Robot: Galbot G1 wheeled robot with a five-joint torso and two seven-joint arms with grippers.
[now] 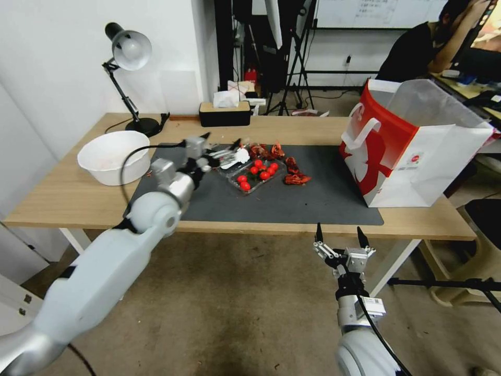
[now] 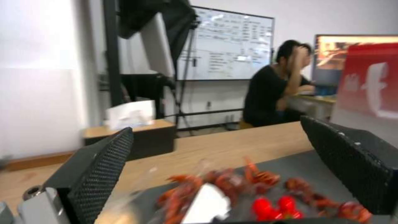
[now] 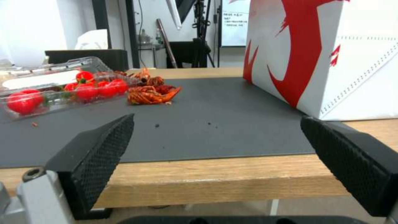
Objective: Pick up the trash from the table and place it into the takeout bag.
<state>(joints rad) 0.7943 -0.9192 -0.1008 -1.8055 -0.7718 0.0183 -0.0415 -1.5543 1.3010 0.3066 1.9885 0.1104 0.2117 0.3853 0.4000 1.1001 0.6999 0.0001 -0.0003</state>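
left gripper gaping over clear tray | right gripper spread wide, empty, below table edge

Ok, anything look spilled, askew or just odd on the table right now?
Yes. Red crayfish shells lie loose on the dark mat, scattered beside and behind the clear tray of tomatoes, with small crumbs nearby. The takeout bag stands upright and open. Left gripper hovers open by the tray; right gripper waits open below the table edge.
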